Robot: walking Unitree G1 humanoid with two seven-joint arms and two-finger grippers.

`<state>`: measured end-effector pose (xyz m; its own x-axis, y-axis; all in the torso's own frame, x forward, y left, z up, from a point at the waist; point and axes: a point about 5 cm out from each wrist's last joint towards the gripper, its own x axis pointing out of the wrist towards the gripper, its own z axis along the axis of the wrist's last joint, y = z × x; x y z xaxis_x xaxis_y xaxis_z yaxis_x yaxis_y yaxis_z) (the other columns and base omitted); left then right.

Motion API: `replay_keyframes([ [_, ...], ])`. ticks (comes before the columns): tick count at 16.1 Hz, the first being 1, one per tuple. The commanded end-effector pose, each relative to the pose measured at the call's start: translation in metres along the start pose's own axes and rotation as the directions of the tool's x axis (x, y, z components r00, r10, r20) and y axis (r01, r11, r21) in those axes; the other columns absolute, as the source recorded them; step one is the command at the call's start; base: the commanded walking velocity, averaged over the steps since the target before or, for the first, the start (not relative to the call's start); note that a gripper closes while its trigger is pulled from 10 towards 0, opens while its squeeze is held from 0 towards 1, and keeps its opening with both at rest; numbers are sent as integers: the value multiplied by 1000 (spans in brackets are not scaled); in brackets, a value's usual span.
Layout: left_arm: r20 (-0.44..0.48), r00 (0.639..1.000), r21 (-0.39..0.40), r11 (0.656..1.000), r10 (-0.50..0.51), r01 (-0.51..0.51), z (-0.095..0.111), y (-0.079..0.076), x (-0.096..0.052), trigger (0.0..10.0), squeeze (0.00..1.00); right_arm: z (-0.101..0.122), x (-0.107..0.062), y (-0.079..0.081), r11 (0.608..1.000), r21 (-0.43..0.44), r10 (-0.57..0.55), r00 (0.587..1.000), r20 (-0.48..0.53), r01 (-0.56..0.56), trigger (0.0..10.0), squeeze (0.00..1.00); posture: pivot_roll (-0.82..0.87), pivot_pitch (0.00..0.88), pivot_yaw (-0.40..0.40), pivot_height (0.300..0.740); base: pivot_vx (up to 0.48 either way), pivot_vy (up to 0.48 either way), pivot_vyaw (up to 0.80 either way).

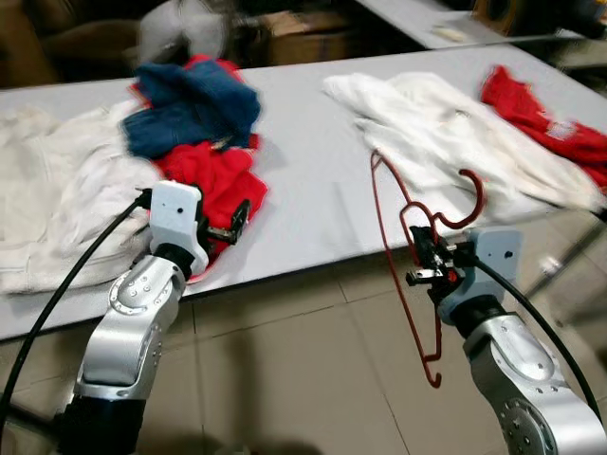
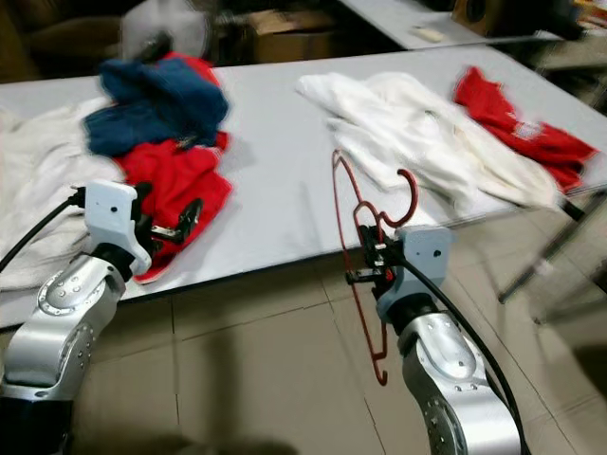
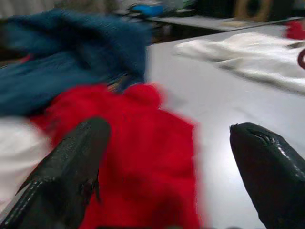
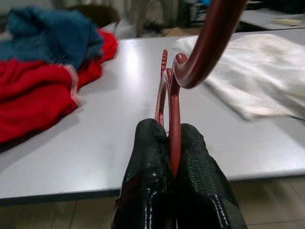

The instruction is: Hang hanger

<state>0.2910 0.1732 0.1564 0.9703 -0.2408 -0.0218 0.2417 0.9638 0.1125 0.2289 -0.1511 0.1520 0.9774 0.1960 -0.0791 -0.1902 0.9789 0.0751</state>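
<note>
Head views: a grey bench (image 1: pixel 303 180) spans the upper half of the frame above a tiled floor (image 1: pixel 285 379). The right hand (image 1: pixel 424 264), lower right of centre, is clamped shut on a red hanger (image 1: pixel 403 256) near the base of its hook. The hanger hangs tilted in front of the bench edge, its hook rising to the right and its lower end reaching down over the floor. In the right wrist view both fingers (image 4: pixel 147 181) press together on the hanger's neck.

The left hand (image 1: pixel 237 223), at centre left, hovers with its fingers spread wide and holds nothing, just above a red garment (image 1: pixel 213 185) at the bench edge. A blue garment (image 1: pixel 194 104) lies on the red one. White clothing (image 1: pixel 57 190) lies at far left, a white garment (image 1: pixel 446 133) at upper right, and another red garment (image 1: pixel 541 118) at far right.
</note>
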Motion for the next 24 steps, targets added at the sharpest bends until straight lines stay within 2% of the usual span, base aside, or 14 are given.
replay_keyframes([
  [1,-18,1000,15,1000,17,-16,-4,5,-2,10000,114,1,0,3,1000,-1,20,1000,14,-20,10000,0,6,39,-5,740,319,0,0],
  [5,-24,999,23,1000,21,-20,-6,7,-3,10000,114,0,0,3,999,21,23,999,21,-24,10000,0,7,41,-5,740,318,0,0],
  [7,-31,999,38,999,-6,8,-8,8,-6,10000,75,-1,0,4,1000,12,29,999,18,-29,10000,0,9,41,-3,740,157,0,0],
  [10,-85,991,167,979,-102,115,-14,10,-13,10000,94,-1,-1,3,1000,-6,27,999,16,-27,10000,0,13,40,-2,740,0,0,0],
  [11,-139,978,222,958,-153,182,-19,12,-16,10000,82,-1,-1,0,1000,-19,21,1000,15,-21,10000,0,12,41,3,740,0,0,0],
  [14,-246,932,259,909,-265,326,-26,9,-23,10000,0,-1,-2,-5,999,-34,15,1000,8,-15,10000,0,10,40,7,740,0,0,0],
  [15,-343,881,258,869,-326,423,-32,8,-35,10000,0,-1,-4,-8,999,-38,10,1000,6,-10,10000,0,11,41,10,740,0,0,0],
  [16,-386,851,246,849,-357,467,-36,7,-41,10000,0,-1,-4,-10,999,-37,6,1000,5,-6,10000,0,12,40,10,740,0,0,0],
  [18,-430,823,240,832,-371,500,-43,6,-46,10000,0,-1,-3,-12,999,-33,-1,1000,7,1,10000,0,12,39,9,740,0,0,0],
  [19,-468,821,268,834,-326,483,-50,10,-47,6902,0,-1,-2,-11,999,-34,-1,1000,7,1,10000,0,12,39,9,740,0,0,0],
  [20,-495,818,289,833,-292,472,-54,13,-47,6902,0,-1,-2,-11,999,-35,0,1000,7,1,10000,0,12,39,9,740,0,0,0],
  [21,-513,834,311,862,-202,400,-61,22,-45,1490,0,-1,-1,-11,999,-36,2,1000,7,-1,10000,0,13,38,7,740,0,0,0],
  [22,-509,843,301,881,-175,365,-62,26,-44,0,0,-1,-1,-11,999,-36,3,1000,6,-2,10000,0,13,38,6,740,0,0,0],
  [24,-505,849,303,890,-153,340,-63,27,-42,0,0,-1,-1,-11,999,-39,3,1000,6,-2,10000,0,12,37,7,740,0,0,0],
])
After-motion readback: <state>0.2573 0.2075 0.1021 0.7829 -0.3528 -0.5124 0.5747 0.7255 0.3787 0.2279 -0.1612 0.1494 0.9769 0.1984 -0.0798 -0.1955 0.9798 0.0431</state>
